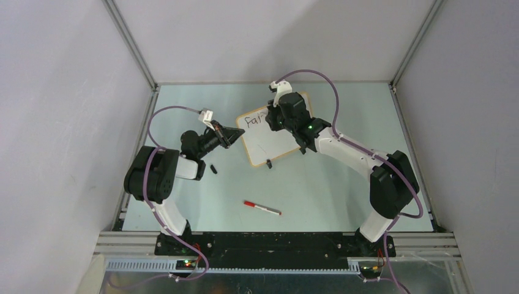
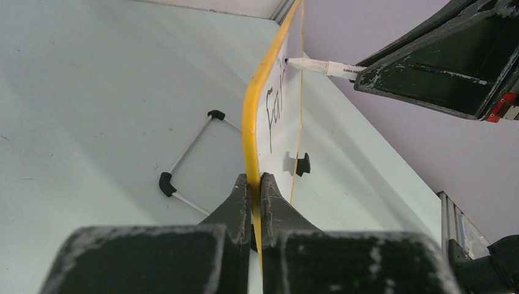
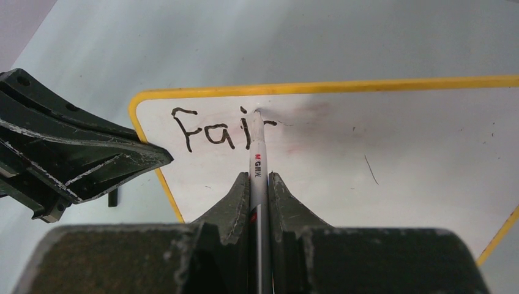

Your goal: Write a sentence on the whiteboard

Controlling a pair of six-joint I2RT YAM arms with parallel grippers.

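Note:
The whiteboard, white with a thin orange-yellow frame, lies tilted at the middle of the table. The sentence shows as black letters "Fai" near the board's top left corner. My right gripper is shut on a white marker, whose tip touches the board just right of the letters, at a short fresh stroke. My left gripper is shut on the board's yellow frame at its left edge. In the left wrist view the marker meets the board edge-on.
A red and white pen lies on the table in front of the board. A small black cap sits by the left arm. A black clip foot sticks out of the board's near edge. A wire stand lies behind the board.

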